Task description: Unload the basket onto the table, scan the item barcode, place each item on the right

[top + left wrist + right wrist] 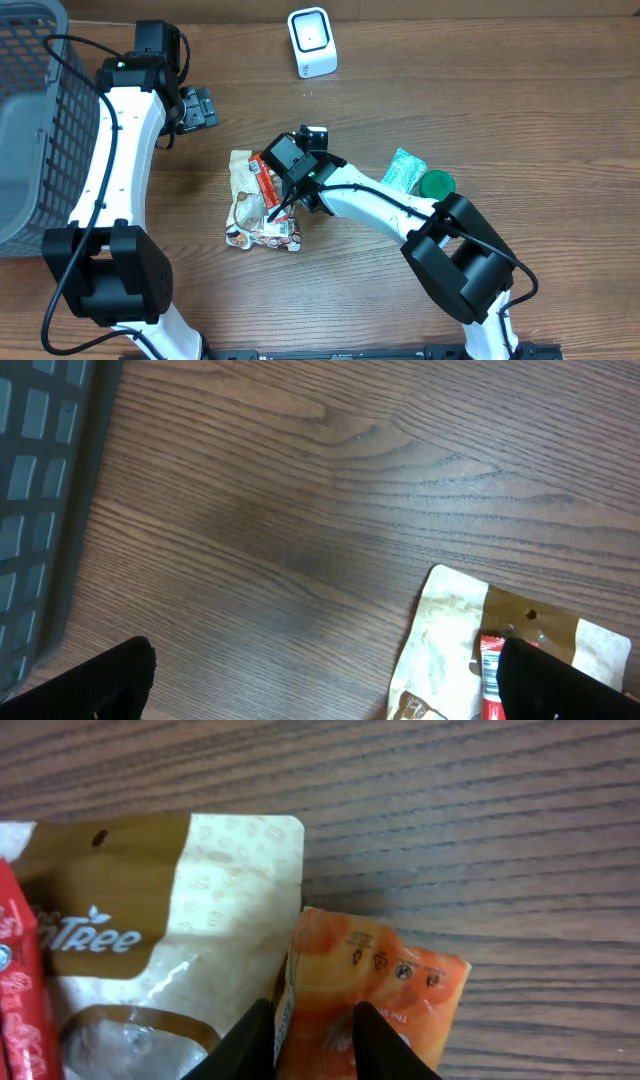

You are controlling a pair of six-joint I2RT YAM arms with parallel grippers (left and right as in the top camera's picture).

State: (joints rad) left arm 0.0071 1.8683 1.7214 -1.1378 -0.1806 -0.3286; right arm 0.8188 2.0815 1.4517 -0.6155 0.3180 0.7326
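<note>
Beige pouch (190, 920): is lying flat on the wooden table (480, 90), serving here as the landmark.
Orange packet (385, 970): is lying just beside the beige pouch, its edge touching or slightly overlapping the pouch's side. Its printed face is turned up.
Right gripper (315, 1020): is hanging directly over the orange packet at the pouch's edge. Its two dark fingers (250, 1040) are standing narrowly apart, with packet showing between them. They are not yet pinching the packet.
Red packet (489, 678): is resting on top of the beige pouch, on the side away from the orange packet.
Left gripper (197, 107): is hovering above bare table, up and to the left of the beige pouch. Its jaws are spread wide and holding nothing.
Scanner (312, 42): is standing well apart from the beige pouch, toward the far edge of the table.
Basket (40, 130): is sitting far to the left of the beige pouch.
Green packet (403, 168): is lying well to the right of the beige pouch, with a green round lid (436, 183) just beside it.
</note>
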